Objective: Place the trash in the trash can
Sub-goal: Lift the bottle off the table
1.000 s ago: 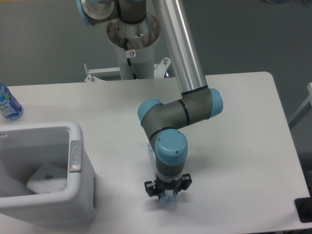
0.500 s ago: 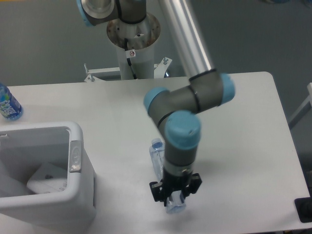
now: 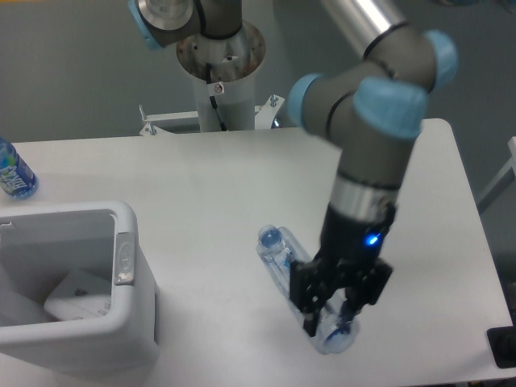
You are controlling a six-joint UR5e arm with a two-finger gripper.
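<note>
Gripper [image 3: 337, 313]: positioned over the bottom end of the bottle [image 3: 300, 286], fingers pointing down at a slant and straddling it. The jaws appear closed on the bottle's lower body, though the contact itself is partly hidden by the fingers, so grip security cannot be confirmed.

Bottle: clear, crushed, cap toward 11 o'clock, base toward 5 o'clock, held in the air. It is raised well clear of the surface.

Bin [image 3: 133, 266]: at 9 o'clock from the bottle, well apart. The wrapper [image 3: 76, 300] already lies inside it.

Assessment: step in hand is lifting and carrying the bottle. The hold is near one end, so the long cap end is likely to droop or swing. Recommend a steady lift high enough for the cap end to pass the bin's rim, travel toward 9 o'clock, and release only once the whole bottle is over the opening.
</note>
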